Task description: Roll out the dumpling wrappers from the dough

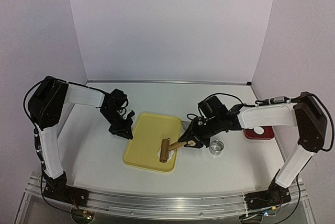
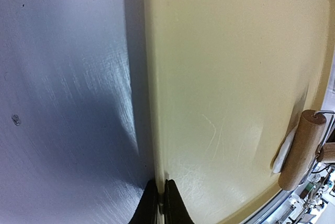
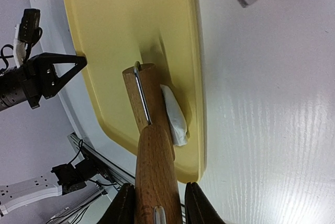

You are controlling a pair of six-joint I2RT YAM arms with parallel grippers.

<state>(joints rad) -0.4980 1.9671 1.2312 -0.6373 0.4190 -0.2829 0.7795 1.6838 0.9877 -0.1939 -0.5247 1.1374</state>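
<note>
Closest to the overhead camera runs the metal rail (image 1: 167, 203) that carries both arm bases at the near edge of the white counter (image 1: 99, 161). That counter fills the floor of the scene, with pale walls behind and at the sides.

Next in size, the left arm (image 1: 49, 124) and right arm (image 1: 293, 140) both reach inward toward the middle. Between them lies the yellow board (image 1: 149, 135), flat on the counter and turned slightly askew.

At the board's left edge, the left gripper (image 1: 128, 134) is closed; its own wrist view shows the two dark fingers (image 2: 175, 211) pinched together on the board's rim.

On the other side, the right gripper (image 1: 187, 143) is clamped around the wooden handle of the rolling pin (image 1: 165, 149), a finger (image 3: 196, 208) on each side of it. The roller rests on the board near its near right corner.

A red dish (image 1: 267, 135) sits well off to the right, partly under the right arm. Just beyond the right gripper stands the metal ring cutter (image 1: 216, 147).

One dumpling wrapper (image 1: 259, 130), a small white disc, lies on the red dish. Smallest of all, a white bit of dough (image 3: 175, 116) peeks out from under the roller.
</note>
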